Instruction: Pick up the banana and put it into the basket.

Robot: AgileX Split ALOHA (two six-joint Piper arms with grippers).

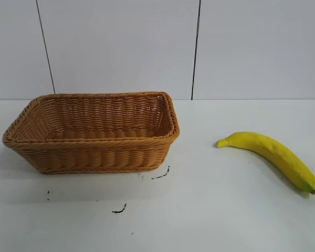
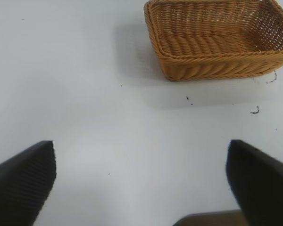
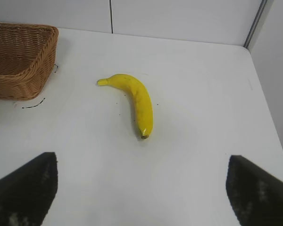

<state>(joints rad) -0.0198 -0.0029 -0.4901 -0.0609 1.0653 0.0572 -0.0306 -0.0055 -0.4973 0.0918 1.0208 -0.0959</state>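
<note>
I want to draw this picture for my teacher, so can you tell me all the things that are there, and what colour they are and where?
basket: one, light brown wicker, on the left part of the table, nothing inside it.
banana: one, yellow with a dark end, lying on the table to the right of the basket, apart from it.
table: one, white, under everything, with a few small black marks near the basket.
wall: pale grey panels behind the table.
left gripper: one, black fingers spread wide, hanging above bare table, away from the basket.
right gripper: one, black fingers spread wide, hanging above the table with the banana ahead of it, not touching it.
</note>
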